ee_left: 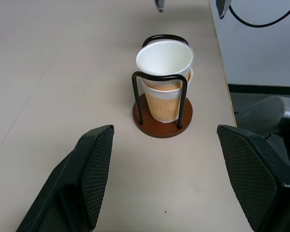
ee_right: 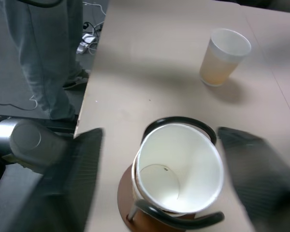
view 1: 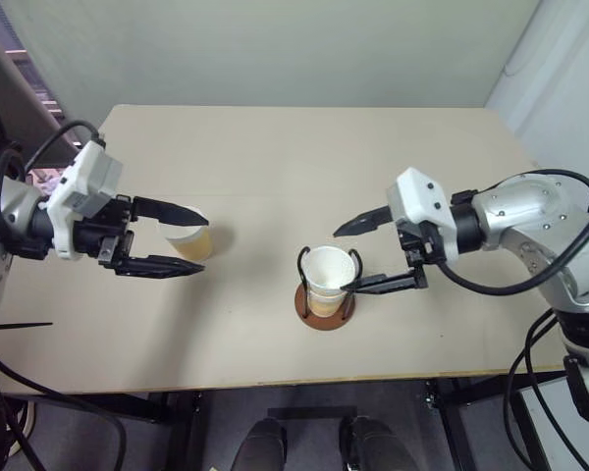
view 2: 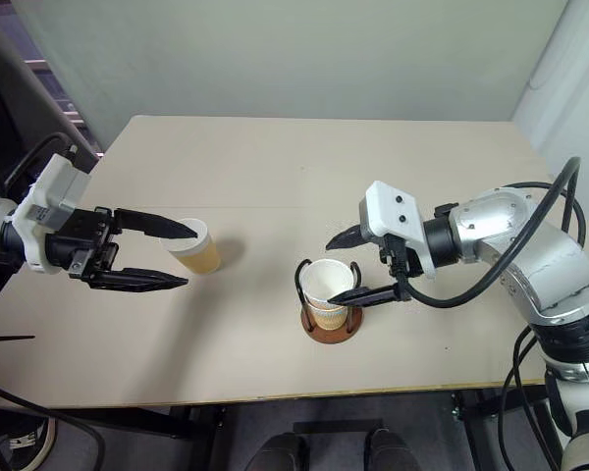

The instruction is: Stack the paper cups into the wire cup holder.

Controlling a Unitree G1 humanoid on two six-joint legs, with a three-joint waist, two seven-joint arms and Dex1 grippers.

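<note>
The wire cup holder [view 1: 324, 312] stands near the table's front middle, its black loops [ee_left: 159, 76] upright. Two paper cups are nested in it: a lower one [ee_left: 164, 104] and an upper one [ee_left: 164, 58] sitting tilted with its white inside showing. My right gripper [view 1: 341, 260] is open, one finger on each side of the upper cup and apart from it. A third paper cup [view 1: 188, 238] stands alone on the table at the left. My left gripper [view 1: 204, 242] hovers over that cup, open, with nothing between its fingers [ee_left: 94, 164].
The beige table [view 1: 275, 157] has bare room behind and between the arms. Its front edge runs close below the holder. A person's legs [ee_right: 43, 58] stand on the floor beside the table.
</note>
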